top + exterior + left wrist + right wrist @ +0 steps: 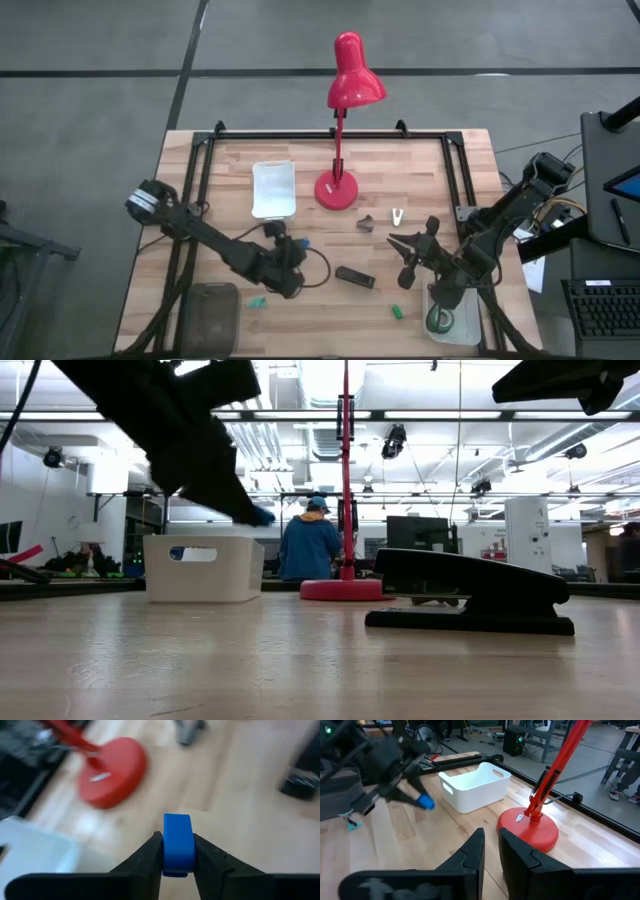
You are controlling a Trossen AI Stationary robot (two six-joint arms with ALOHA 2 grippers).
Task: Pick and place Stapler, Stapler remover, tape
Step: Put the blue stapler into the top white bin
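Wooden table (330, 225): blue tape (177, 842) gripped.

The counter (330, 225) is made of light wood strips with a smooth, slightly shiny top, and a black metal frame (320, 137) runs round it. The stapler (470, 592) looks like matt black plastic. The desk lamp (345, 120) is bright red and glossy, with a smooth round base. The bin (475, 786) is white plastic, smooth and a little shiny. The blue tape roll (178, 843) looks smooth and plastic, held in the left tool (178, 855), whose fingers (147, 857) are dark and matt. The right tool (491, 852) looks dark and matt too.
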